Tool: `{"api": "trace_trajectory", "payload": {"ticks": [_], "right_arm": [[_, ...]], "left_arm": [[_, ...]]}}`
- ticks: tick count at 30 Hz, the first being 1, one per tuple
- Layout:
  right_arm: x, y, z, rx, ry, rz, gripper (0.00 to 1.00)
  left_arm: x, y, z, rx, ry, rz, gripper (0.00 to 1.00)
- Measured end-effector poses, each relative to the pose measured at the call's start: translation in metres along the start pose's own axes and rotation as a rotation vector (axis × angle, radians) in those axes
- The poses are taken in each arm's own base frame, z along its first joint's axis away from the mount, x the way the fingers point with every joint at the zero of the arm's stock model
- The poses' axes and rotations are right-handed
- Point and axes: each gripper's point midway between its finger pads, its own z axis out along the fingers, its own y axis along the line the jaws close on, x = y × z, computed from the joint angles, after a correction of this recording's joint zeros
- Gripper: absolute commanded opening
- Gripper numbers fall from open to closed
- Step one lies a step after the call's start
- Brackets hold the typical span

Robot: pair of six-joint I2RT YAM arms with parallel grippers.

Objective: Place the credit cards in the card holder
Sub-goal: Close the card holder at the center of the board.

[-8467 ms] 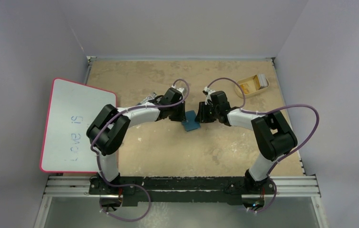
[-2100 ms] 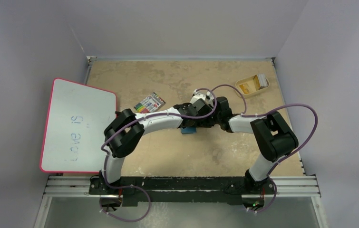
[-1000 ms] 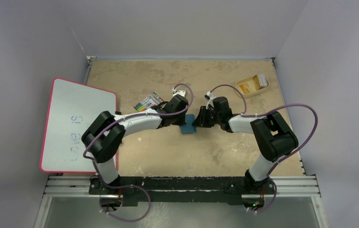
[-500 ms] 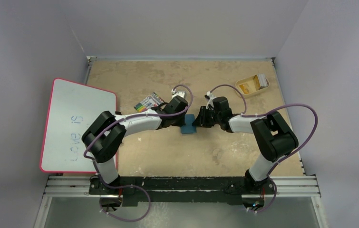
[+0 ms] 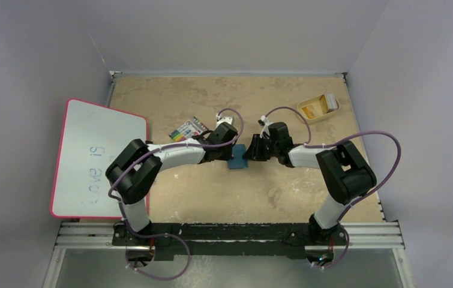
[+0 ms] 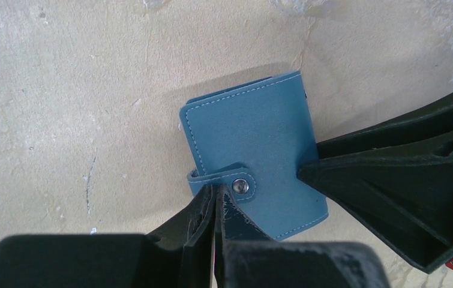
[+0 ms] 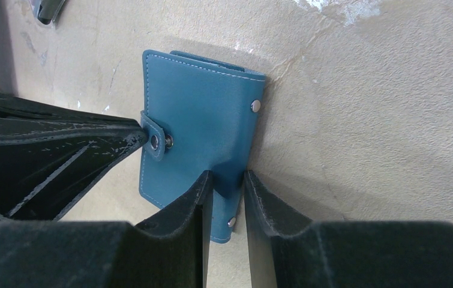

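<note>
The teal-blue card holder [image 5: 236, 159] lies shut on the table between both grippers, its strap unsnapped. My left gripper [image 6: 216, 191] is shut, its tips pressed against the strap's end just left of the snap. My right gripper [image 7: 227, 177] is closed on the card holder's [image 7: 200, 114] riveted spine edge, one finger over the cover, the other outside the edge. The credit cards [image 5: 314, 109], orange-yellow and whitish, lie far off at the back right.
A shallow tan tray [image 5: 326, 114] holds the cards at the back right. A flat pack with multicoloured stripes [image 5: 189, 128] lies just behind my left forearm. A red-rimmed whiteboard [image 5: 95, 159] overhangs the table's left side.
Two seconds ago my left arm reached across the card holder; it has drawn back to the left side. Over the last second only its wrist shifted slightly. The right arm has held still.
</note>
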Motion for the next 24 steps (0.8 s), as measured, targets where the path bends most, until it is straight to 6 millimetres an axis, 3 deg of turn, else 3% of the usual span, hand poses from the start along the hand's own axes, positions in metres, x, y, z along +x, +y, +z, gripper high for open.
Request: {"api": "trace_trajectory", "payload": {"ticks": [16,24], "right_arm": [[0.0000,0.0000,0.0000,0.000,0.000,0.000,0.28],[0.0034,0.0007,-0.0065,0.013,0.017,0.008,0.32]], "left_arm": [[0.0024,-0.0012,0.0058,0.005,0.004,0.000,0.00],[-0.0002,-0.0038,0.0086,0.015,-0.009,-0.004,0.00]]}}
